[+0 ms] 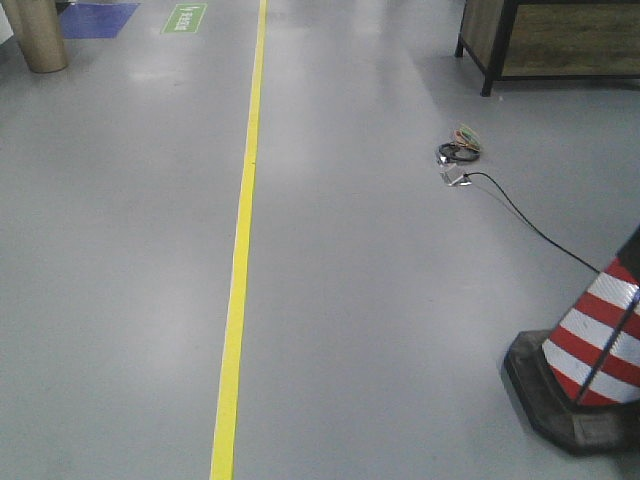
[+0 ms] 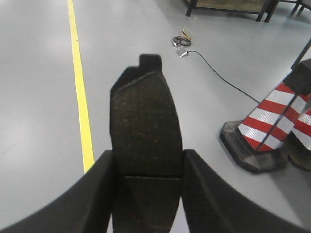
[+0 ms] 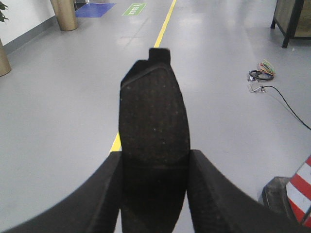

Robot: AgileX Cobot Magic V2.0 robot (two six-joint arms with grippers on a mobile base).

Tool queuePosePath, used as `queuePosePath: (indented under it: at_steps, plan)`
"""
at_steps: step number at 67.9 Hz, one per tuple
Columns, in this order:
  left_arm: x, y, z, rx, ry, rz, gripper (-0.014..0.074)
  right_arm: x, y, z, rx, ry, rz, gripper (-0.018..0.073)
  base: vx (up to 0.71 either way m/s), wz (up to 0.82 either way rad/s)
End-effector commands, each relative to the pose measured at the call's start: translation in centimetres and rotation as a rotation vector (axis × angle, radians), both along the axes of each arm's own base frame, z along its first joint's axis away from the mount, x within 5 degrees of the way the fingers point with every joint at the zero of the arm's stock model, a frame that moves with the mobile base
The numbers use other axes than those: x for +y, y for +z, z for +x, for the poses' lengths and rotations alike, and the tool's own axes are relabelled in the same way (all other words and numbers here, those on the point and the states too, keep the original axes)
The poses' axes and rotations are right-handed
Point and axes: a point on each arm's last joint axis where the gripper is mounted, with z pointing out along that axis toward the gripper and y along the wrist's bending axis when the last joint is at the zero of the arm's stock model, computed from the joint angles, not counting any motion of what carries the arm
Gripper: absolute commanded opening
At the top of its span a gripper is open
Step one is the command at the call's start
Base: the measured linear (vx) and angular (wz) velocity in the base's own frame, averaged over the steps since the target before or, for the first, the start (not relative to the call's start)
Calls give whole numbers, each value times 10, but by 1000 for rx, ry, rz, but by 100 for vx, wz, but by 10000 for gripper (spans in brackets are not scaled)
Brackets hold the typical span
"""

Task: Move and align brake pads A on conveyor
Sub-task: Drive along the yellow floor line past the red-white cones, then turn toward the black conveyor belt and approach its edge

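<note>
My left gripper [image 2: 148, 162] is shut and empty, held out over the grey floor. My right gripper [image 3: 154, 160] is shut and empty too. No pad sits between the black fingers. The conveyor is out of view. Neither gripper appears in the exterior front view.
Grey floor with a yellow line [image 1: 240, 250] running away from me. A red-and-white traffic cone [image 1: 590, 350] stands at the right on a black base. A cable with a small coil of wires [image 1: 458, 155] lies on the floor. A dark-framed bench [image 1: 545, 40] is at the far right.
</note>
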Motion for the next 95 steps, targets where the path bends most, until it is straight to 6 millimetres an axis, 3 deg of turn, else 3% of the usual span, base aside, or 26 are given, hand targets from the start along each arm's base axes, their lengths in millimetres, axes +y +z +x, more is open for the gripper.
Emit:
queuePosePath:
  at_steps: [1, 40, 95]
  plan:
    - [-2, 14, 4, -92, -11, -33, -6, 0, 17, 2, -121, -3, 13, -4, 52, 1]
    - [-2, 14, 4, -92, -11, -33, -6, 0, 17, 2, -121, -3, 13, -4, 40, -18]
    - [-2, 14, 4, -92, -11, -33, -6, 0, 17, 2, -121, -3, 13, -4, 20, -92]
